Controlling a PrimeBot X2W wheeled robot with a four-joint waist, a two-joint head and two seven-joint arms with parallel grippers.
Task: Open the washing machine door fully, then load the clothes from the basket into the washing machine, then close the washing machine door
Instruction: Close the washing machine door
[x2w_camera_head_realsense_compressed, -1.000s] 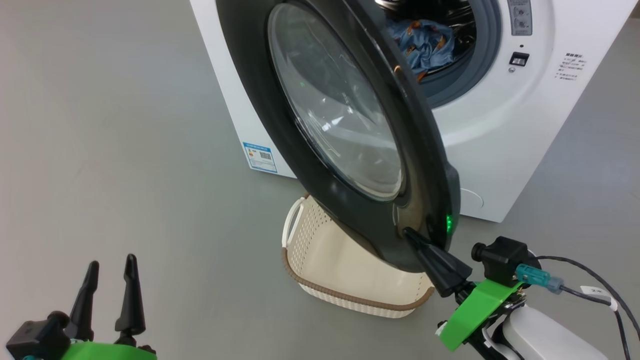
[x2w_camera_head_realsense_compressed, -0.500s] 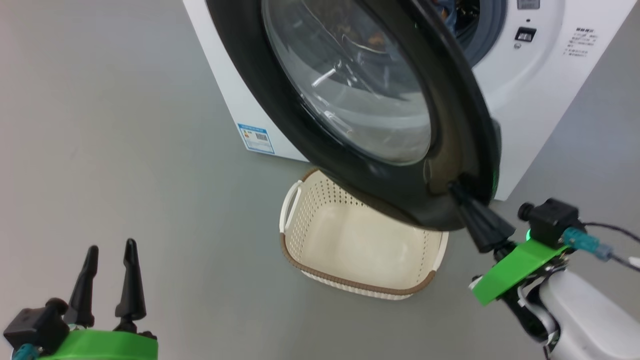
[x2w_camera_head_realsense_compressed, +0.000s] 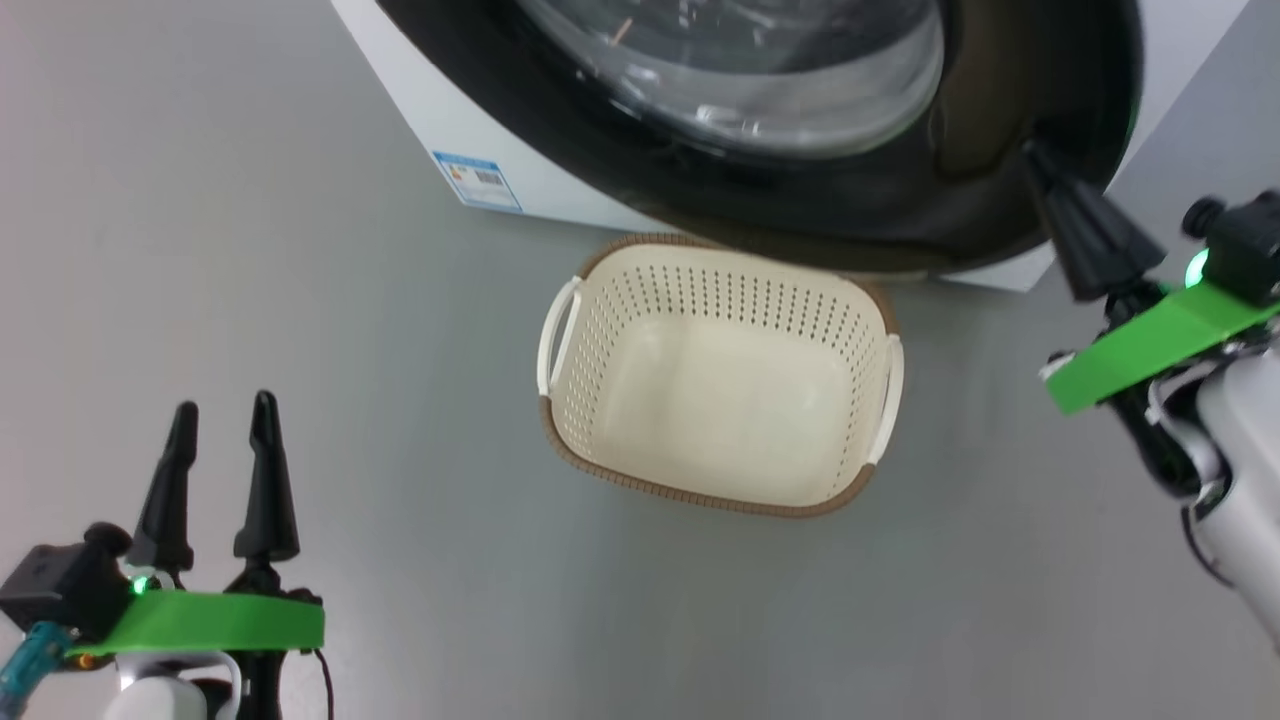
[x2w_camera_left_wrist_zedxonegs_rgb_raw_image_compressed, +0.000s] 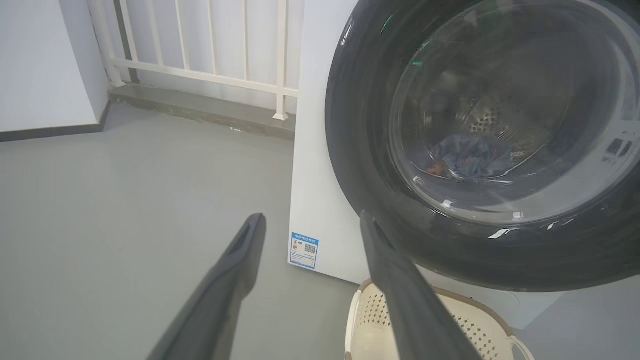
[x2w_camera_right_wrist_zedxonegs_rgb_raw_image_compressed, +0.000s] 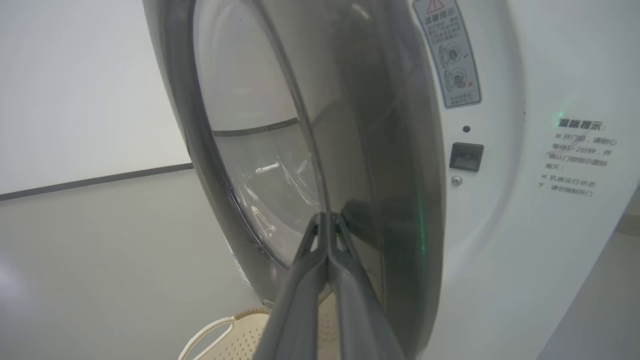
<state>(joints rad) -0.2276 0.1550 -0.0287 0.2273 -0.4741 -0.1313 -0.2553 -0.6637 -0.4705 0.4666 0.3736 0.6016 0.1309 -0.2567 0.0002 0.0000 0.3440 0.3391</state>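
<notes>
The washing machine door (x2w_camera_head_realsense_compressed: 800, 210) stands out at an angle from the white washing machine (x2w_camera_head_realsense_compressed: 450, 120), still well open in the right wrist view, where the latch slot (x2w_camera_right_wrist_zedxonegs_rgb_raw_image_compressed: 466, 156) shows beside its edge. My right gripper (x2w_camera_head_realsense_compressed: 1035, 150) is shut with nothing between its fingers, and its tips (x2w_camera_right_wrist_zedxonegs_rgb_raw_image_compressed: 327, 216) press on the door's black rim (x2w_camera_right_wrist_zedxonegs_rgb_raw_image_compressed: 400, 175). Through the glass (x2w_camera_left_wrist_zedxonegs_rgb_raw_image_compressed: 500, 125) a blue garment (x2w_camera_left_wrist_zedxonegs_rgb_raw_image_compressed: 475, 155) of the clothes lies in the drum. The basket (x2w_camera_head_realsense_compressed: 700, 497) sits empty on the floor below the door. My left gripper (x2w_camera_head_realsense_compressed: 220, 420) hangs open at the lower left, well away from the basket.
Grey floor (x2w_camera_head_realsense_compressed: 250, 250) spreads left of the machine and in front of the basket. A white railing (x2w_camera_left_wrist_zedxonegs_rgb_raw_image_compressed: 210, 45) on a low kerb runs behind the machine's left side. A blue label (x2w_camera_head_realsense_compressed: 478, 180) marks the machine's lower corner.
The door has swung a long way toward the machine with my shut right gripper on its rim. The basket is now uncovered. The head camera has shifted. My left gripper stays open.
</notes>
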